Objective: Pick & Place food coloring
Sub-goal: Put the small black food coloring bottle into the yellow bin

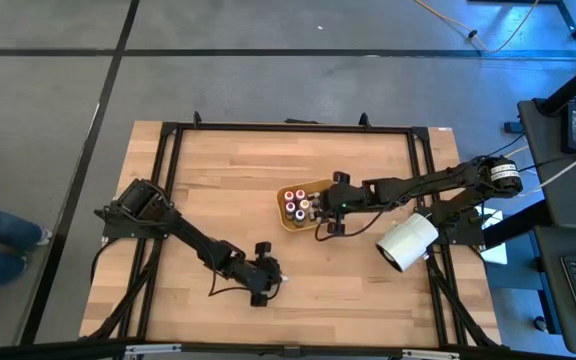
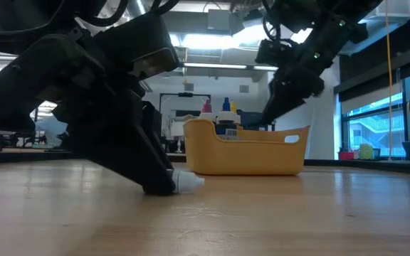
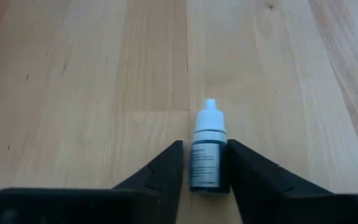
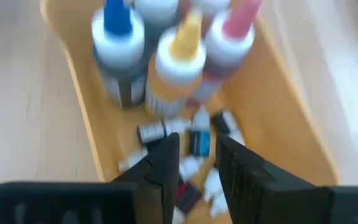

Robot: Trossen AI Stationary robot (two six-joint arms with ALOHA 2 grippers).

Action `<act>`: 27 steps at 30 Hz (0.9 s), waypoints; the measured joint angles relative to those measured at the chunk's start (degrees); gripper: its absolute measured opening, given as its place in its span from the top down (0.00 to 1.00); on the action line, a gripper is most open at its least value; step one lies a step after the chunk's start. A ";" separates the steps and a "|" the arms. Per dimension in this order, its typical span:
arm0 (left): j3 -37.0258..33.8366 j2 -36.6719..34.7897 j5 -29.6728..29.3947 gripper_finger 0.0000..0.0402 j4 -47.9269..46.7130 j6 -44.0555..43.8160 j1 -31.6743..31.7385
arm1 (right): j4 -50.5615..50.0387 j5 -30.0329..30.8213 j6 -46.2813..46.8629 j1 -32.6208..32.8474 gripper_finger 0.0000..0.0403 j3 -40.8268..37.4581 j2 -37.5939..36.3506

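Two arms at work over the tabletop [image 1: 218, 180]. High view: left pincer [image 1: 271, 276] sits low at the near middle of the tabletop; right pincer [image 1: 320, 210] hangs over the orange tray [image 1: 290, 224] at centre; a white cylinder [image 1: 406, 241] lies right of the tray.

Low view: left pincer [image 2: 164, 183] down on the wood, a small white-tipped bottle [image 2: 185, 180] lying on its side, poking out from it, just in front of the tray [image 2: 248, 149]. Right arm comes down over the tray.

Left wrist view: fingers [image 3: 166, 171] closed against either side of the bottle [image 3: 208, 152], which lies flat on the wood, white tip pointing away.

Right wrist view: right pincer [image 4: 194, 158] narrowly parted, holding nothing, above the tray [image 4: 86, 137]. Tiny food coloring bottles [image 4: 197, 140] lie scattered on the tray floor; larger bottles [image 4: 169, 65] with blue, yellow and red tips stand at the far end.
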 joint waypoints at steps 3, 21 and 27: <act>0.00 -0.17 0.10 0.78 -0.09 0.12 0.02 | 3.44 0.00 0.12 0.23 0.73 0.03 0.00; 0.00 -15.17 -10.72 0.80 -3.24 2.54 4.25 | 19.25 -12.92 -14.91 6.47 0.67 0.76 0.00; 0.00 -15.65 -10.86 0.82 -2.57 2.72 6.11 | 19.37 -13.95 -18.00 9.56 0.49 3.96 -0.02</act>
